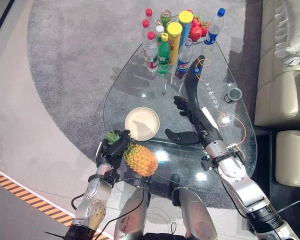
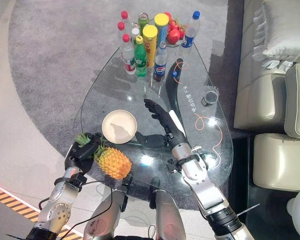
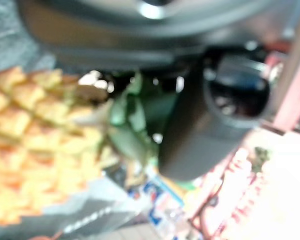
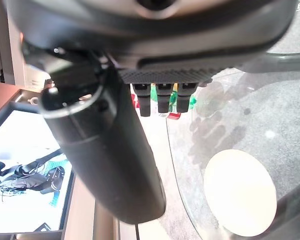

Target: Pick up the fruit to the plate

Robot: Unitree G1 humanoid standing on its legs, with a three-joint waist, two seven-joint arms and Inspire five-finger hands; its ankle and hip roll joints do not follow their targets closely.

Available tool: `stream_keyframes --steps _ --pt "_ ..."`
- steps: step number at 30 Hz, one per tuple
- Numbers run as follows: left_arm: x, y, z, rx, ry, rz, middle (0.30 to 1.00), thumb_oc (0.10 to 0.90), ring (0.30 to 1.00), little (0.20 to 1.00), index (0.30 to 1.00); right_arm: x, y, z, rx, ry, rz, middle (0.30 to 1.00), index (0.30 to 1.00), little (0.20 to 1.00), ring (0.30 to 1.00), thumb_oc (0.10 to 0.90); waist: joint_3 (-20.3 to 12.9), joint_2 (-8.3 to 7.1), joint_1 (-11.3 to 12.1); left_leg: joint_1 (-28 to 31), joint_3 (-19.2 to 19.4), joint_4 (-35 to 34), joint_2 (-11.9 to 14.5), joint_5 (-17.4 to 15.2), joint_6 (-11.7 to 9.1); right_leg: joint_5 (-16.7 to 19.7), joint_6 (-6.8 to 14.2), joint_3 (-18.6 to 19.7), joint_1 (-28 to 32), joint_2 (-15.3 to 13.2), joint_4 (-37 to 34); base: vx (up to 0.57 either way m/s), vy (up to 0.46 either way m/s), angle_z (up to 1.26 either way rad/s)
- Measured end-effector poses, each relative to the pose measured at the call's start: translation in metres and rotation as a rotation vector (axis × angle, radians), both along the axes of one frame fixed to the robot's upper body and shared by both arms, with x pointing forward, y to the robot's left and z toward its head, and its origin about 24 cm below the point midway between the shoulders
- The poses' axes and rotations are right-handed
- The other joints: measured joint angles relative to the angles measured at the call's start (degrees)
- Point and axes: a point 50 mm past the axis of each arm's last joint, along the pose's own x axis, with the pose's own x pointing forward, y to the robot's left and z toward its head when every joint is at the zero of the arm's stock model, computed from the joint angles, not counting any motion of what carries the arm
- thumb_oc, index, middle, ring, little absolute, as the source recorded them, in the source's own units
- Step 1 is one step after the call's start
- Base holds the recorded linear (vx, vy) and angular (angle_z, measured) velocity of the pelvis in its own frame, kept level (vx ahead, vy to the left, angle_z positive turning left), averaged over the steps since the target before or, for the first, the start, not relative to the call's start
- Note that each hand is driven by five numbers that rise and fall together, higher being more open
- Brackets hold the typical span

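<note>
An orange-yellow pineapple [image 1: 141, 159] with a green leafy crown hangs at the near left edge of the glass table [image 1: 140, 75]. My left hand [image 1: 114, 146] is shut on its crown end; the left wrist view shows the fruit [image 3: 35, 150] close by its thumb. A round cream plate [image 1: 142, 123] lies on the glass just beyond the pineapple, with nothing on it. My right hand [image 1: 191, 113] hovers open over the table to the right of the plate, fingers straight; the right wrist view shows the plate [image 4: 240, 192] below it.
Several bottles and tall cans [image 1: 165, 42] stand at the table's far end with red fruit [image 1: 196, 30] behind them. A small dark cup [image 1: 234, 94] sits near the right edge. A beige sofa [image 1: 285, 65] borders the right side.
</note>
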Motion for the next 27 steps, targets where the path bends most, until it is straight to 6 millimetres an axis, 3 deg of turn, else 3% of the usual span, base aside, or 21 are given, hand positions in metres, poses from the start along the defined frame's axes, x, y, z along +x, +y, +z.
stream_keyframes --steps 12,18,27 --pt "0.005 0.010 0.016 0.191 -0.107 0.096 0.300 0.100 0.300 0.200 0.300 -0.005 0.001 -0.009 0.045 0.064 0.035 0.900 0.900 0.900 0.900 0.800 -0.01 -0.03 -0.03 0.00 0.13 0.17 0.02 0.00 0.00 0.17 0.05 0.13 0.02 -0.11 0.05 0.00 0.003 0.00" --pt "0.011 0.020 0.037 0.356 -0.203 0.172 0.300 0.100 0.300 0.200 0.300 -0.004 0.001 -0.018 0.061 0.110 0.041 0.900 0.900 0.900 0.900 0.800 -0.01 -0.04 -0.82 -0.41 0.20 0.67 -0.02 -0.03 0.01 0.12 0.12 0.15 -0.35 -0.28 0.43 -0.02 0.020 0.00" --pt "0.026 0.022 0.072 0.445 -0.349 0.295 0.300 0.100 0.300 0.200 0.300 -0.006 0.013 -0.047 -0.002 0.270 0.137 0.900 0.900 0.900 0.900 0.800 0.10 -0.57 -1.44 -2.56 1.29 1.25 0.01 -0.08 -0.03 0.37 0.14 1.30 -3.16 -0.18 1.66 -0.04 0.050 -0.06"
